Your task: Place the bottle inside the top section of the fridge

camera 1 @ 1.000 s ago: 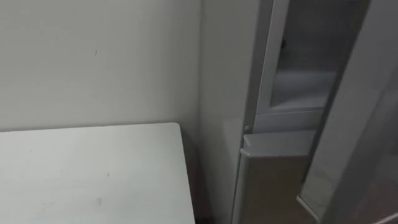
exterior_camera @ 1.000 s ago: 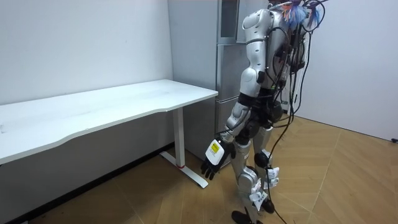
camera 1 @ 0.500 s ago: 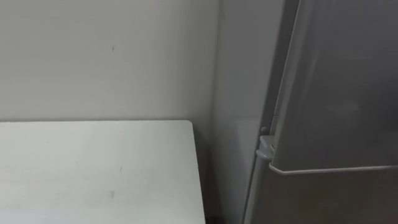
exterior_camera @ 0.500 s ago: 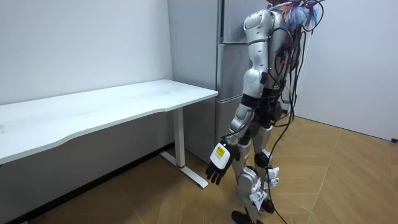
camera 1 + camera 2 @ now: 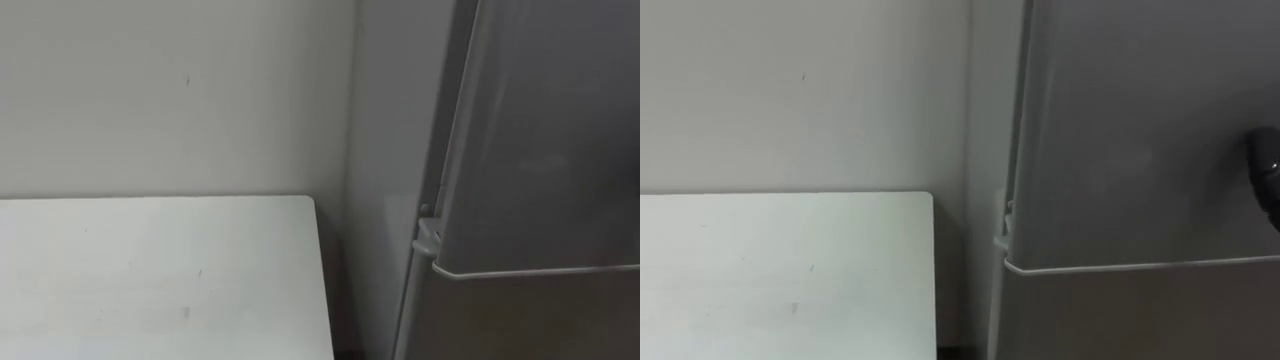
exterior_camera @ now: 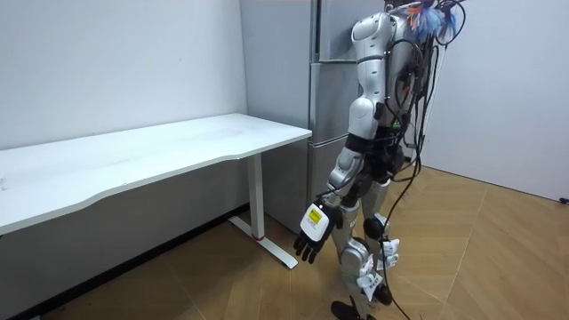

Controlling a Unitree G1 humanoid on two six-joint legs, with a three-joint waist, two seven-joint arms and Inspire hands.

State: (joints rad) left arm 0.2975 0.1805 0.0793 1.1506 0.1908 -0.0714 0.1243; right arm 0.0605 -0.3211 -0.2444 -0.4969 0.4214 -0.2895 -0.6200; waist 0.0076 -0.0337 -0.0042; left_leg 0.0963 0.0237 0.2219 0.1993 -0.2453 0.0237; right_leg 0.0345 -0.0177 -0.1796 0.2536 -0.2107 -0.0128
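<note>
Shut upper fridge door [image 5: 540, 130]; left hand [image 6: 311, 233] hanging loose, empty.
Door looks smooth, stiff; grip bottom lip [image 5: 530, 270]. Right hand [image 5: 1268, 170]: can't tell.

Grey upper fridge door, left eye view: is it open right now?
No, the grey metal upper fridge door sits shut, its bottom edge lined up just above the grey lower door, with no interior showing.

To my left a white counter [image 5: 150, 280] stands against a plain pale wall [image 5: 170, 100], its far corner just beside the tall grey fridge [image 5: 540, 150]. The counter has white legs [image 6: 260, 200], and the floor [image 6: 498, 253] under me is light wood laid in herringbone.
</note>
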